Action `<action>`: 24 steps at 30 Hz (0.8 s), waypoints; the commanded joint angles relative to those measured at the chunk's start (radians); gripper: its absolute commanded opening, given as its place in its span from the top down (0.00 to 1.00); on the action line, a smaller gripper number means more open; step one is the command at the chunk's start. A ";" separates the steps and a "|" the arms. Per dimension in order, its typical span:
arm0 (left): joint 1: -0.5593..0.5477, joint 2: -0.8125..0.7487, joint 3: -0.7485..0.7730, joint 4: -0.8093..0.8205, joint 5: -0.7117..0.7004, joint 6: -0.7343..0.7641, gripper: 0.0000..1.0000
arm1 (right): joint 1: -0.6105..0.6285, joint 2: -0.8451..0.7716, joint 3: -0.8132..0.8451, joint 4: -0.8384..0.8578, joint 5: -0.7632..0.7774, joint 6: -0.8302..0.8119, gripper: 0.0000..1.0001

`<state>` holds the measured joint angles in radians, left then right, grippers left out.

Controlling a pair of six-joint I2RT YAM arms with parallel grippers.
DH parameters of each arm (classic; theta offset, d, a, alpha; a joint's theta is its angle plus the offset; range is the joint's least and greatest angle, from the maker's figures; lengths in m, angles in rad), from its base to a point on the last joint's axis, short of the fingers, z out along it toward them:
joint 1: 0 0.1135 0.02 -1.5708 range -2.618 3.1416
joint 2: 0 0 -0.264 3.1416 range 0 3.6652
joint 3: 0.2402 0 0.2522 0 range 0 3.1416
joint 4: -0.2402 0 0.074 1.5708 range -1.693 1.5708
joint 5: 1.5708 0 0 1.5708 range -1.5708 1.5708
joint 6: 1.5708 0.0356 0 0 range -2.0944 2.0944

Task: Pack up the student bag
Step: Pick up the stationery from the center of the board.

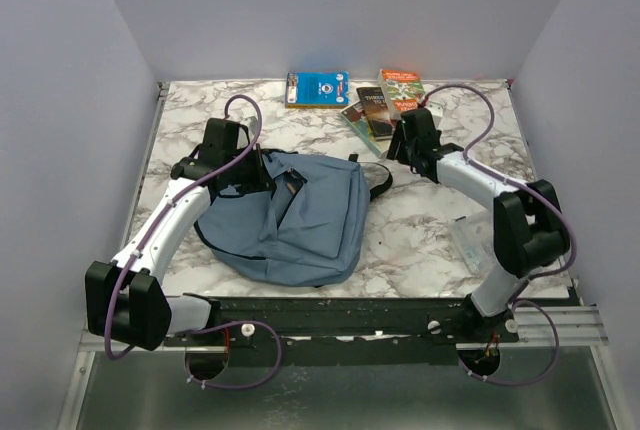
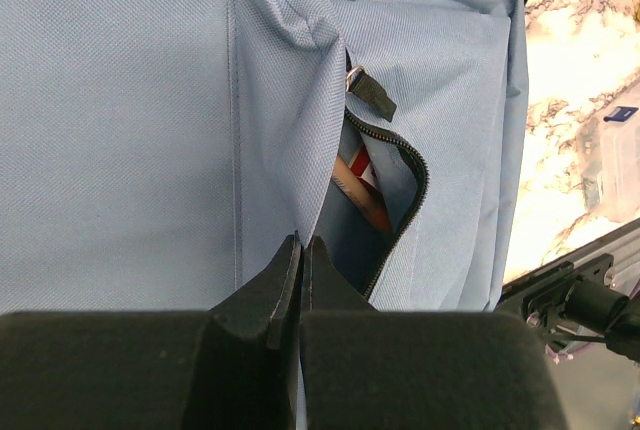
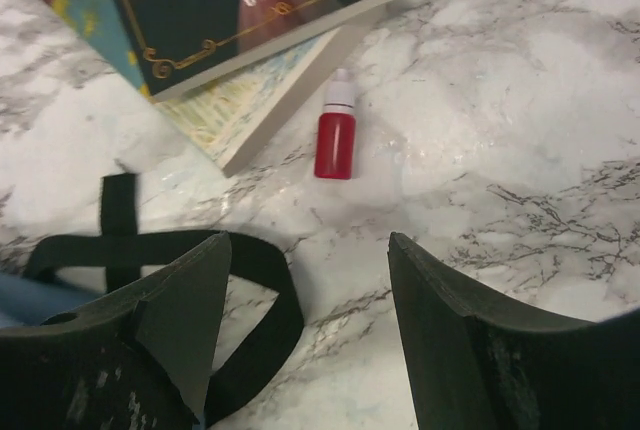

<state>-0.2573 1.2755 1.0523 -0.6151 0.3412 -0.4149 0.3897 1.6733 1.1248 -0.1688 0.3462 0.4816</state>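
On the marble surface [image 1: 410, 235], the student bag [image 1: 310, 225] lies flat at centre-left with a zip pocket [image 2: 385, 220] open. Left tool [image 2: 302, 250]: jaws together, and it looks pinched on the pocket's fabric edge, tenting it open. A red-and-tan item [image 2: 358, 188] shows inside. Right tool [image 3: 310, 250]: jaws apart with nothing between, hovering at the bag's 2 o'clock over a small red bottle [image 3: 336, 140] and a black strap [image 3: 255, 290]. We judge the step as fetching the next item. The next move calls for lowering over the bottle or the dark gold-trimmed book [image 3: 250, 0] at 12 o'clock, closing, then carrying toward 9 o'clock into the pocket. Writing: the book titles are too small or cropped to read, and we see no label on the bottle.
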 commanded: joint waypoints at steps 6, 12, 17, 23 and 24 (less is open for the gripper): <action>0.001 -0.014 0.006 0.037 0.027 -0.004 1.00 | -0.020 0.237 0.106 0.038 0.033 -0.066 0.33; 0.001 -0.017 0.004 0.037 0.028 -0.004 1.00 | -0.020 0.307 0.151 0.044 0.085 -0.090 0.37; 0.001 -0.017 0.004 0.037 0.032 -0.004 1.00 | -0.022 0.345 0.155 0.081 0.094 -0.107 0.42; 0.001 -0.013 0.003 0.037 0.034 -0.004 1.00 | -0.022 0.376 0.168 0.072 0.082 -0.124 0.56; 0.001 -0.013 0.004 0.037 0.032 -0.005 1.00 | -0.022 0.377 0.167 0.072 0.081 -0.128 0.60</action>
<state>-0.2573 1.2755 1.0523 -0.6147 0.3481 -0.4152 0.3691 2.0144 1.2778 -0.0994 0.4015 0.3790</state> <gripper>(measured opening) 0.007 0.452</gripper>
